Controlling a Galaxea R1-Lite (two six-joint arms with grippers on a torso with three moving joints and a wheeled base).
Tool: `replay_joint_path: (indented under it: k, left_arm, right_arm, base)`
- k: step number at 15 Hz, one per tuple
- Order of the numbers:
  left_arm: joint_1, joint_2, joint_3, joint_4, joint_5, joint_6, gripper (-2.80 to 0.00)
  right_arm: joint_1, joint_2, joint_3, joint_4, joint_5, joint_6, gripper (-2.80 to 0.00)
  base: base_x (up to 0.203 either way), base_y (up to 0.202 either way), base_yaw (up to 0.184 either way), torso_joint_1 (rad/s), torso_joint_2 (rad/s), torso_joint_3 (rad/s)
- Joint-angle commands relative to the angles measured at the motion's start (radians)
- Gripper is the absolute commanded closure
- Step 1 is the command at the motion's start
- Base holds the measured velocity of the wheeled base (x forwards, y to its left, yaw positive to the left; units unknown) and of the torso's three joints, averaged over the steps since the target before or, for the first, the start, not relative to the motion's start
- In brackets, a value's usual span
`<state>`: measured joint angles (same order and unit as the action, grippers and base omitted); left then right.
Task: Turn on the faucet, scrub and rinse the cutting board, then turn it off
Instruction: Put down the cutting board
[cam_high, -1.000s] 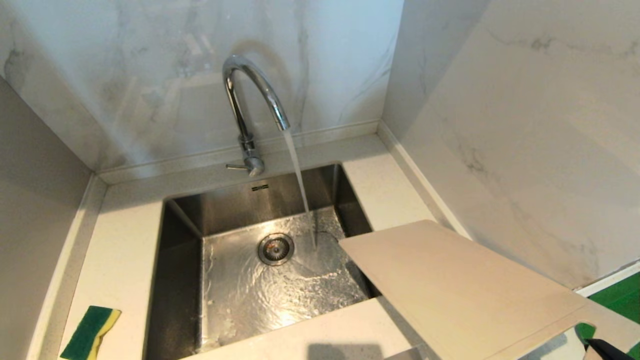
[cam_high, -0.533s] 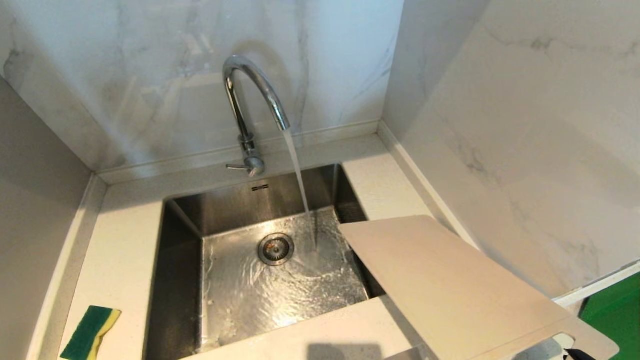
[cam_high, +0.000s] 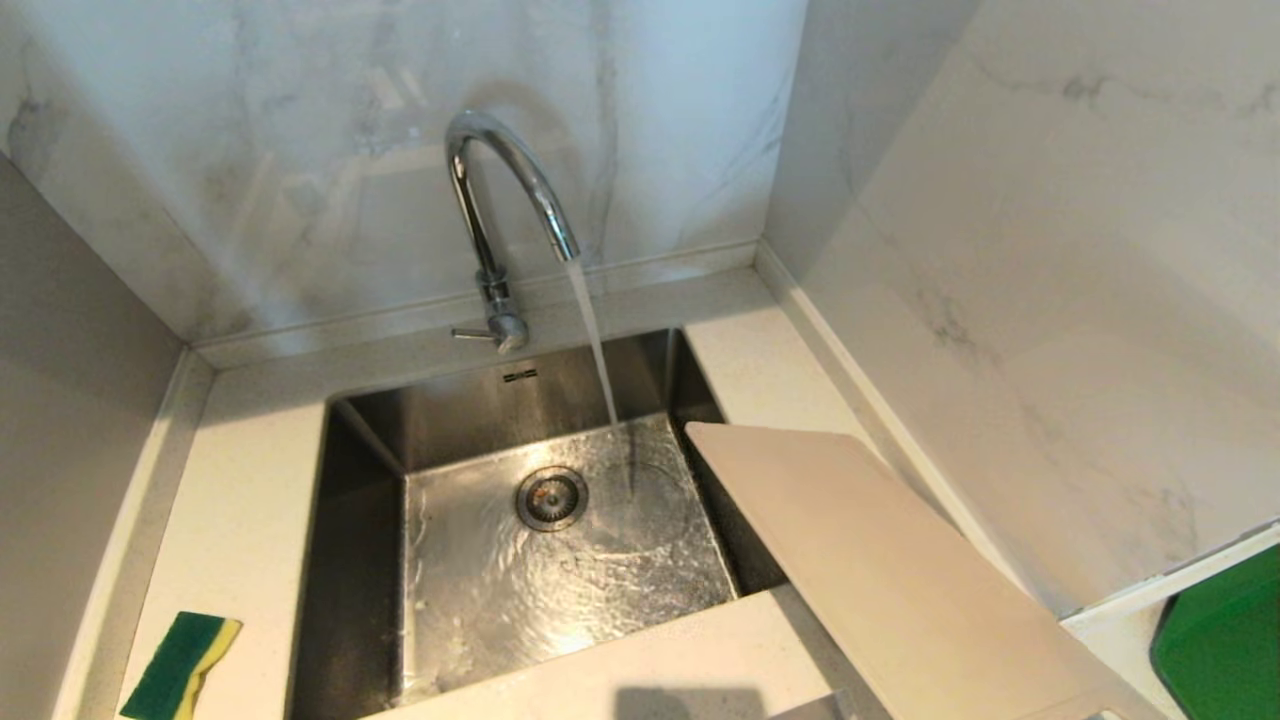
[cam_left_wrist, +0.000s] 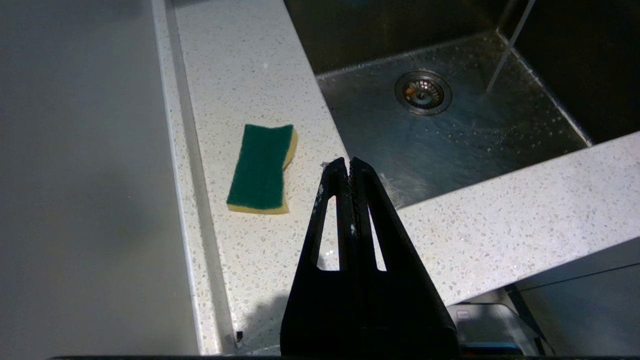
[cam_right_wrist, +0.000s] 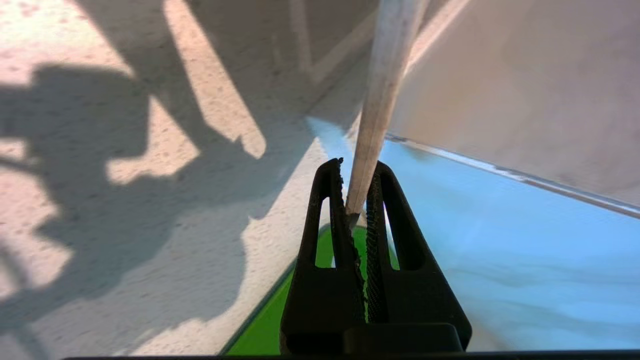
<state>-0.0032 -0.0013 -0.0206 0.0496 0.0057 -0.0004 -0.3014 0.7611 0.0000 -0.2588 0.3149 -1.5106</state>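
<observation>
The chrome faucet (cam_high: 500, 200) stands behind the sink (cam_high: 360, 440) and water runs from its spout onto the sink floor. The cream cutting board (cam_high: 880, 560) slants over the sink's right rim, one corner hanging above the basin, dry of the stream. My right gripper (cam_right_wrist: 356, 172) is shut on the board's edge (cam_right_wrist: 375, 110), seen end-on between the jaws; it is out of the head view. My left gripper (cam_left_wrist: 348, 162) is shut and empty above the front counter, beside the green-and-yellow sponge (cam_left_wrist: 261, 167).
The sponge (cam_high: 180, 665) lies on the counter left of the sink. A green flat board (cam_high: 1220, 640) sits at the far right beyond the marble side wall (cam_high: 1050, 250). The drain (cam_high: 551, 497) is in the basin's middle.
The cutting board has swung and tilted: its handle end has slid down and out of the head view, its far corner stays over the sink. The right gripper tip no longer shows there.
</observation>
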Motion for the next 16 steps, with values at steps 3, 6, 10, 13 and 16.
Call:
replay_joint_path:
  k: [3, 6, 10, 13, 16]
  left_arm:
    - [0.0, 0.001, -0.001, 0.0, 0.0, 0.0, 0.0]
    - [0.0, 0.001, -0.001, 0.001, 0.0, 0.0, 0.0]
    - [0.0, 0.001, -0.001, 0.001, 0.0, 0.0, 0.0]
    - [0.0, 0.001, -0.001, 0.001, 0.0, 0.0, 0.0]
    - [0.0, 0.001, -0.001, 0.001, 0.0, 0.0, 0.0]
  right_arm:
    - [-0.117, 0.003, 0.002, 0.054, 0.082, -0.06, 0.0]
    - [-0.157, 0.004, 0.0, 0.066, 0.119, -0.085, 0.0]
    - [-0.173, 0.009, 0.0, 0.067, 0.148, -0.085, 0.0]
    - [-0.176, 0.009, 0.0, 0.067, 0.158, -0.083, 0.0]
    - [-0.186, 0.005, 0.0, 0.064, 0.223, -0.083, 0.0]
  base:
    - [0.0, 0.0, 0.0, 0.0, 0.0, 0.0]
    - [0.0, 0.0, 0.0, 0.0, 0.0, 0.0]
    - [0.0, 0.0, 0.0, 0.0, 0.0, 0.0]
    - [0.0, 0.0, 0.0, 0.0, 0.0, 0.0]
    - [0.0, 0.0, 0.0, 0.0, 0.0, 0.0]
